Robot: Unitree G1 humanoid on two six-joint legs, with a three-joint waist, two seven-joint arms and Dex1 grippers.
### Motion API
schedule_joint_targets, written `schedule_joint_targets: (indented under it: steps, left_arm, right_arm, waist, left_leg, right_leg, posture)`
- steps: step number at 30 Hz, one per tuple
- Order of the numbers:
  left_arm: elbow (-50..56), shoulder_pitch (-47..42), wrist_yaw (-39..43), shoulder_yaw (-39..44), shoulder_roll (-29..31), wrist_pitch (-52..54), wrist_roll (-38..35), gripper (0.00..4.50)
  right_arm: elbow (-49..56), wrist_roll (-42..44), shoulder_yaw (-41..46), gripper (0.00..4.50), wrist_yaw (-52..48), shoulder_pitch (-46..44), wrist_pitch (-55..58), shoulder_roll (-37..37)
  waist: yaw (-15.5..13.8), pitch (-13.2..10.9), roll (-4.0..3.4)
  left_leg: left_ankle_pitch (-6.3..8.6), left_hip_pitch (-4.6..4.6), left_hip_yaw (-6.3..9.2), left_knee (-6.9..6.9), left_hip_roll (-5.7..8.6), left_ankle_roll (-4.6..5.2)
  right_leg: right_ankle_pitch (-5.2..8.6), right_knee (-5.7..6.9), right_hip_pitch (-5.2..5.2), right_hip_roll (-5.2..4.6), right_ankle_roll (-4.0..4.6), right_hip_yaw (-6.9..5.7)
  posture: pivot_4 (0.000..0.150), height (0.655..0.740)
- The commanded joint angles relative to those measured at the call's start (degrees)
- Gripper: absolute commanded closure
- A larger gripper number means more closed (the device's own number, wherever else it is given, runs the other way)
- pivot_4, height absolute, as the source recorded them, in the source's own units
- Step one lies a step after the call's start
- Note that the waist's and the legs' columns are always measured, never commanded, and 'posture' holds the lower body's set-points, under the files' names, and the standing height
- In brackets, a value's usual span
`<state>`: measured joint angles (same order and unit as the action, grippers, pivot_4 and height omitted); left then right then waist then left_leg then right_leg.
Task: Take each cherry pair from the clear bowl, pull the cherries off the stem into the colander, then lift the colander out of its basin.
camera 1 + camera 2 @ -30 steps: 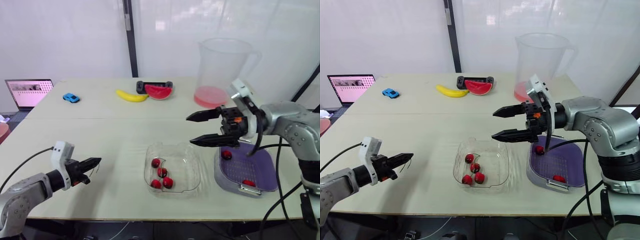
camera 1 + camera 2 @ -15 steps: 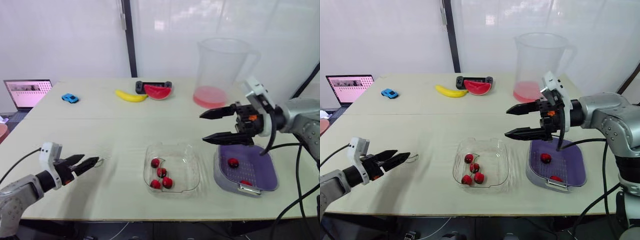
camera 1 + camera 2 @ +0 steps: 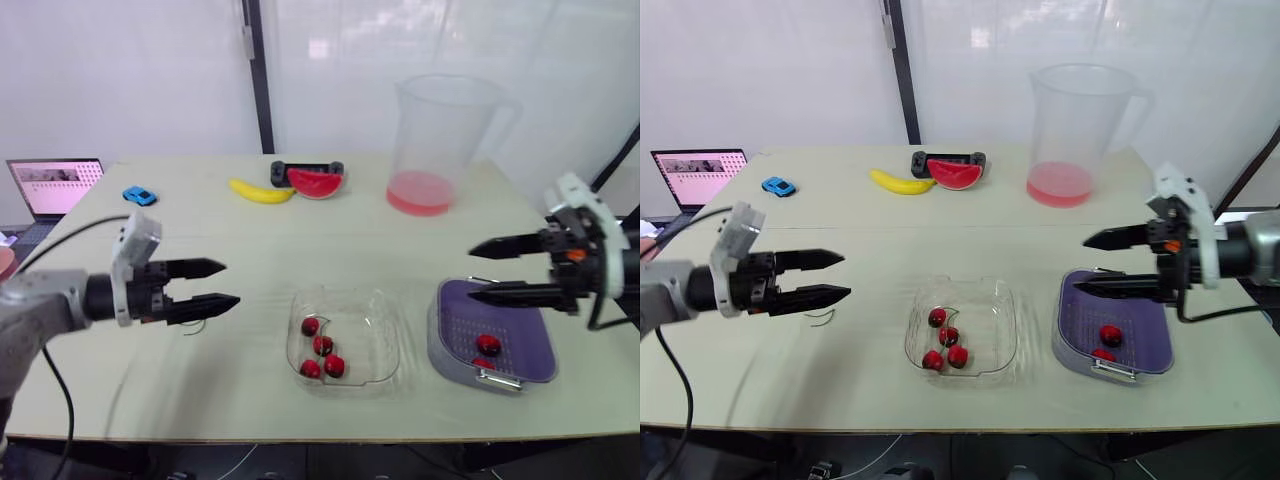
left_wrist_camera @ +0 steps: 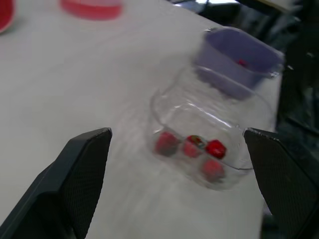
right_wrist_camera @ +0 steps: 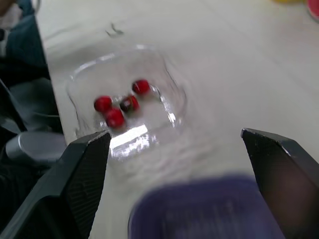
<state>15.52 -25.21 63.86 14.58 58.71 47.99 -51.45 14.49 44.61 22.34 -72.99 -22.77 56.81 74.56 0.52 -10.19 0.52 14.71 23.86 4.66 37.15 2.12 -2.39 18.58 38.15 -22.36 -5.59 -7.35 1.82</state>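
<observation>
Four cherries (image 3: 323, 346) lie in the clear bowl (image 3: 378, 325) at the lower centre of the head view, on the pale worktop (image 3: 300, 240). Two more sit in the purple colander (image 3: 525, 345), which rests in its grey basin (image 3: 437, 352) at lower right. The left end effector (image 3: 230, 282) hovers at mid-left, its jaws apart and empty, with a bare stem (image 3: 197, 325) on the worktop just below its tips. The right end effector (image 3: 471, 274) hangs at the colander's upper left edge, also apart and empty. A pitcher (image 3: 445, 140), a banana (image 3: 262, 191) and a watermelon slice (image 3: 315, 183) stand along the top. In the left wrist view, spread fingers (image 4: 84, 169) frame the bowl at centre, with the colander at upper right. In the right wrist view, the bowl sits at upper left and the colander lies blurred along the bottom.
</observation>
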Motion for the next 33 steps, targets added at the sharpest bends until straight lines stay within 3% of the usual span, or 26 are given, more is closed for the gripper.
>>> schedule_joint_targets:
  steps: [1, 5, 10, 13, 17, 20, 24, 33]
  left_arm:
    - [-3.93, -9.46, 4.01, -4.05, 0.11, -2.68, 2.49, 0.06]
    - [-7.35, -16.37, 8.56, -8.04, -0.31, -3.49, 4.44, 0.06]
    - [-8.26, -17.4, 11.99, -9.87, 0.36, -0.85, 4.22, 0.06]
    - [-7.81, -16.29, 12.11, -9.9, -0.1, -0.67, 4.46, 0.06]
    - [-5.14, -11.89, 11.13, -9.18, -0.38, -1.57, 5.11, 0.06]
    - [-4.53, -11.07, 8.73, -8.93, -0.95, -1.29, 5.91, 0.06]
    - [-3.92, -10.89, 6.75, -8.26, -1.47, -0.88, 5.74, 0.06]
    - [-0.47, -6.67, 4.42, -6.21, -0.79, -2.13, 6.72, 0.06]
  right_arm:
    - [2.34, -1.3, 7.79, 0.0, -1.34, 4.67, 0.01, 1.78]
    - [5.41, -0.05, 11.97, 0.0, -1.36, 8.96, 1.48, 1.6]
    - [8.9, 4.81, 8.78, 0.0, 4.9, 5.18, 4.57, -0.55]
    - [12.92, 3.9, 2.06, 0.0, 8.22, 2.39, 1.63, -2.33]
    - [20.01, -2.2, -18.08, 0.0, 20.13, -11.07, -0.1, -14.33]
    - [19.41, 1.5, -24.16, 0.0, 22.94, -17.24, 6.97, -21.4]
    - [16.46, -1.06, -32.67, 0.0, 31.08, -23.08, 14.55, -31.48]
    - [13.64, -4.92, -48.7, 0.0, 38.3, -33.06, 34.24, -35.03]
  waist:
    - [0.12, 0.01, -0.01]
    - [0.54, 0.01, -0.04]
    - [1.39, -0.01, -0.07]
    - [1.53, -0.01, -0.06]
    - [2.36, 0.01, -0.09]
    - [1.96, -0.03, -0.09]
    - [1.71, 0.02, 0.01]
    - [2.01, 0.01, 0.02]
  left_leg:
    - [0.0, -0.06, -0.01, 0.03, 0.03, 0.0]
    - [0.01, -0.15, -0.02, 0.02, 0.06, 0.02]
    - [0.03, -0.15, -0.04, -0.03, 0.0, 0.05]
    - [0.03, -0.15, -0.01, 0.01, -0.04, 0.05]
    - [0.02, -0.17, 0.0, -0.02, -0.09, 0.04]
    - [-0.01, -0.03, 0.05, -0.05, -0.12, -0.01]
    - [-0.02, 0.31, 0.16, 0.21, -0.04, -0.03]
    - [-0.03, 0.33, 0.23, 0.24, -0.01, -0.03]
  right_leg:
    - [0.0, 0.0, 0.08, 0.0, 0.0, -0.04]
    - [0.0, 0.03, 0.15, 0.05, -0.01, -0.03]
    - [0.0, 0.05, 0.06, 0.13, -0.01, 0.04]
    - [0.0, 0.04, 0.09, 0.11, -0.01, 0.04]
    - [0.01, 0.05, 0.07, 0.1, -0.01, 0.06]
    - [0.01, 0.16, -0.19, 0.14, 0.0, 0.13]
    - [0.0, 0.15, -0.29, 0.02, -0.01, 0.01]
    - [0.0, 0.31, -0.37, 0.02, -0.01, -0.07]
  posture:
    - [0.15, 0.74]
    - [0.15, 0.74]
    - [0.15, 0.74]
    - [0.15, 0.74]
    - [0.15, 0.74]
    - [0.15, 0.74]
    - [0.15, 0.74]
    - [0.15, 0.74]
